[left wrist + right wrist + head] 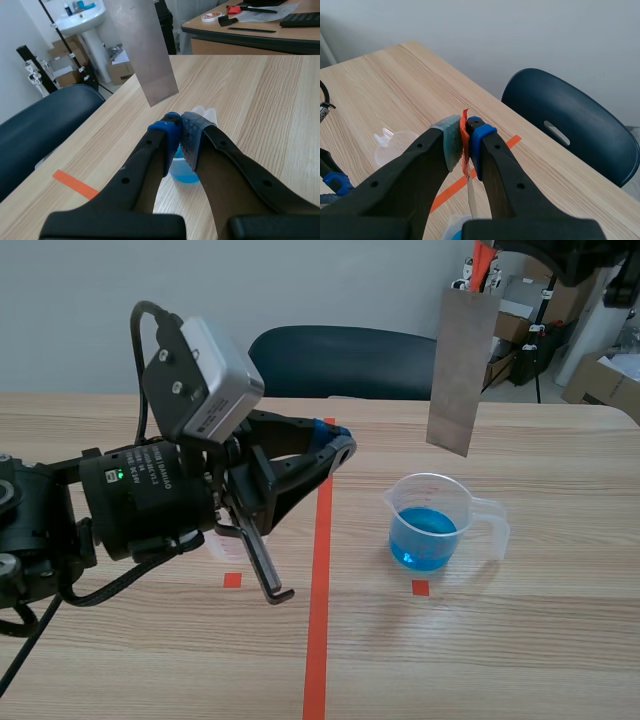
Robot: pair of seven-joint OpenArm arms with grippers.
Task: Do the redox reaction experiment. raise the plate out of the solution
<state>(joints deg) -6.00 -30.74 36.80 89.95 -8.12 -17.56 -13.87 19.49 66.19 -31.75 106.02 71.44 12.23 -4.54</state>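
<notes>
Plate: thin grey rectangular metal plate (462,370) hangs in the air above the cup, its lower edge clear of the rim and out of the liquid, and it is slightly tilted.
Cup: clear plastic measuring cup with a spout and handle (435,525) stands upright on the light wooden table (560,640).
Solution: bright blue liquid (425,538) fills the lower part of the cup.
My right gripper (465,131): held high, pads pressed onto a narrow orange-red tab (465,116). The plate shows edge-on just beneath it (471,197). The tab seems fixed to the plate's top edge, though the join is hard to make out.
My left gripper (180,131): low over the table, fingertips pressed together with nothing between them. The cup sits just ahead of the tips, and the plate hangs further ahead and higher.
Background: dark blue plastic chair (345,362) stands at the table's far edge.
</notes>
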